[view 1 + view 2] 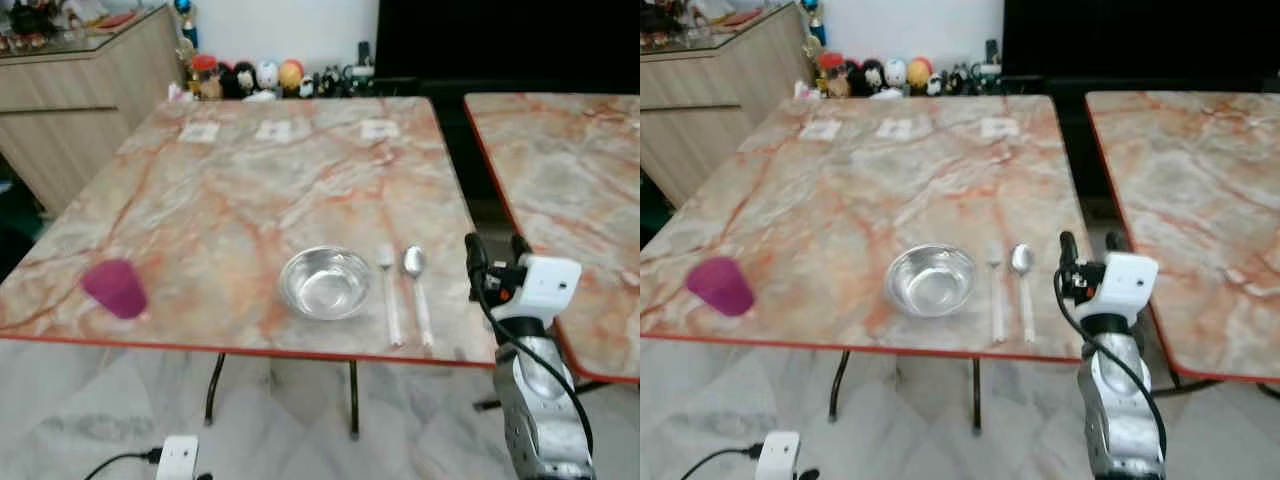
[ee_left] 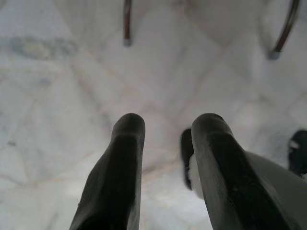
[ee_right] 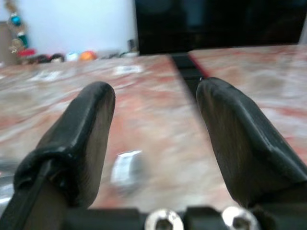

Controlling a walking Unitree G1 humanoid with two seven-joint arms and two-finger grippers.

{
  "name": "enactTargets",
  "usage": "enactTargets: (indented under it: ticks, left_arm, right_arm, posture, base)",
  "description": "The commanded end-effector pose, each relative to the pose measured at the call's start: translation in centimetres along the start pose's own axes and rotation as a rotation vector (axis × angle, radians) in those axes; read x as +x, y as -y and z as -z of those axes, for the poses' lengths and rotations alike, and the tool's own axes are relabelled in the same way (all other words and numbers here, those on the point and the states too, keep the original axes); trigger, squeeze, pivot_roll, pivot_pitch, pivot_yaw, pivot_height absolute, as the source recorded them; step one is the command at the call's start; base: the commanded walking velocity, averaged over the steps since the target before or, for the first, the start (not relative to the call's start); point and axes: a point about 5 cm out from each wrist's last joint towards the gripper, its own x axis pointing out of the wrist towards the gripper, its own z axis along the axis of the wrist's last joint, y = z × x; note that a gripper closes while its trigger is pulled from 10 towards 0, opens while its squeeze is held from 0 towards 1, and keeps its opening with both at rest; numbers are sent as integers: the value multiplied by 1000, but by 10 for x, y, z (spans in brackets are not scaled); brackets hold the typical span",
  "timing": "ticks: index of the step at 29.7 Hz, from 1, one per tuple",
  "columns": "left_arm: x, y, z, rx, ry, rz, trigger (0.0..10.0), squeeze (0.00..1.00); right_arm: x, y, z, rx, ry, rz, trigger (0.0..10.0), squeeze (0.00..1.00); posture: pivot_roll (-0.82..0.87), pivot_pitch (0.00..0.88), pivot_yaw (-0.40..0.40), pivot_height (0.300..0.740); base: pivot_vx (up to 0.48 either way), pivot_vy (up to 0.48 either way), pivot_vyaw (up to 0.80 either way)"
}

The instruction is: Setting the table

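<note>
The surface (image 1: 250,190) is a marble-patterned top veined in orange with a red edge, standing on thin dark metal legs (image 1: 212,388). A second surface (image 1: 570,170) of the same pattern stands just beside it at 3 o'clock. The floor (image 1: 90,400) is pale marble tile. At 10 o'clock stands a light wood cabinet (image 1: 70,100); at 12 o'clock small figurines (image 1: 260,78) line a white wall (image 1: 290,25) beside a black screen (image 1: 500,40).

On the bench (image 1: 250,190), the bowl (image 1: 324,282) sits near the front edge. Just to its right lie the fork (image 1: 389,295) and then the spoon (image 1: 417,290), side by side. The cup (image 1: 115,288) lies near the front left corner, well apart from the bowl.
</note>
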Motion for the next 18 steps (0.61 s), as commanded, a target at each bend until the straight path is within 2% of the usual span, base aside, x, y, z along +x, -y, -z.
enactTargets:
  ticks: [1,3,18]
  left_arm:
    - [-2,-6,6,-9,-18,-24,10000,0]
    - [-2,-6,6,-10,-19,-24,10000,0]
    - [-2,-3,5,-2,-4,-1,10000,0]
  right_arm:
    - [2,-4,-3,5,10,-19,10000,0]
    - [2,-5,-3,7,9,-20,10000,0]
    - [5,0,1,15,-13,8,10000,0]
  posture:
    - [-65,67,36,740]
    - [-66,67,36,740]
    - [-65,73,36,740]
  base:
    - [0,428,0]
    - [0,368,0]
    - [0,0,0]
